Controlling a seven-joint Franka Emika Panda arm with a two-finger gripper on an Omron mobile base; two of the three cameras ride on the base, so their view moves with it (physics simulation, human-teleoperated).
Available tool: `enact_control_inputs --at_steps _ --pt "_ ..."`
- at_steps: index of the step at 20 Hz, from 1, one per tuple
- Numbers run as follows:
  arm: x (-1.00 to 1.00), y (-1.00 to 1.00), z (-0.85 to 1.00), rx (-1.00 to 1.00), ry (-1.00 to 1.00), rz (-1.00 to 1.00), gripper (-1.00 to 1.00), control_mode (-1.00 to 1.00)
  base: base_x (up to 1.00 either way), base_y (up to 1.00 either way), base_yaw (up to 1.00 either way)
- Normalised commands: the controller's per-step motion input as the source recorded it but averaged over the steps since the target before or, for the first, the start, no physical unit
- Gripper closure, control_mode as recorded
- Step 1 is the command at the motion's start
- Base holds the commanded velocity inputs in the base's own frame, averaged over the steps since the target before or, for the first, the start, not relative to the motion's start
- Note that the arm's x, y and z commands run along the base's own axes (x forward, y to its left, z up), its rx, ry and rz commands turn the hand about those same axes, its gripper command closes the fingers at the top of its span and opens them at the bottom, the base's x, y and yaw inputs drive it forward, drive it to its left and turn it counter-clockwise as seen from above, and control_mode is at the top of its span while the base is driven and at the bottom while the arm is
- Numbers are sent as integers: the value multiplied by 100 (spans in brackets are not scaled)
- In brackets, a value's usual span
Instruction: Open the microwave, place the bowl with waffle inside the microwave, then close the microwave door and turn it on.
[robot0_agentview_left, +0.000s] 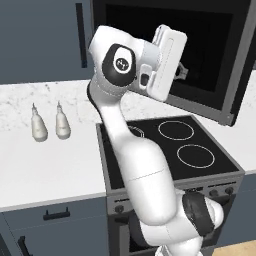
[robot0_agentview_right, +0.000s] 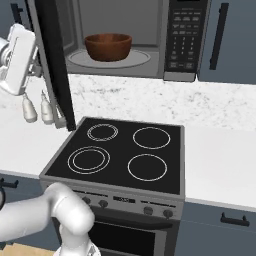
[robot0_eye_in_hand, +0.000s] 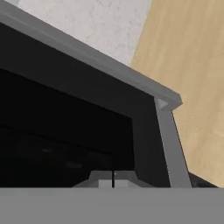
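The microwave (robot0_agentview_right: 125, 35) stands open above the counter, its button panel (robot0_agentview_right: 182, 37) at the right. The reddish-brown bowl (robot0_agentview_right: 108, 46) sits on the turntable inside. The waffle is hidden below the bowl's rim. The microwave door (robot0_agentview_left: 210, 50) is swung out to the left and appears edge-on in the right base view as the microwave door (robot0_agentview_right: 52, 55). My gripper (robot0_agentview_left: 182, 73) is shut, its tips against the door's outer face. In the hand view the gripper (robot0_eye_in_hand: 113, 180) has its tips together right at the microwave door (robot0_eye_in_hand: 65, 131), near its grey frame corner.
A black four-burner stove (robot0_agentview_right: 125, 152) lies below the microwave. Two pale shaker bottles (robot0_agentview_left: 49, 123) stand on the white counter (robot0_agentview_left: 45, 165) to the stove's left. More counter (robot0_agentview_right: 220, 155) runs to the right. Blue-grey cabinets (robot0_agentview_right: 230, 35) flank the microwave.
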Motion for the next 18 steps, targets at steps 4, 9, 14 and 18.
enact_control_inputs --at_steps 4,9,14,18 --pt "95 -64 0 1 0 17 100 -100 0 0 0" --pt "97 -75 0 8 0 32 100 -100 0 0 0" --pt "100 -69 -6 10 0 45 100 -100 0 0 0" --pt "100 -47 -17 7 0 51 100 -100 0 0 0"
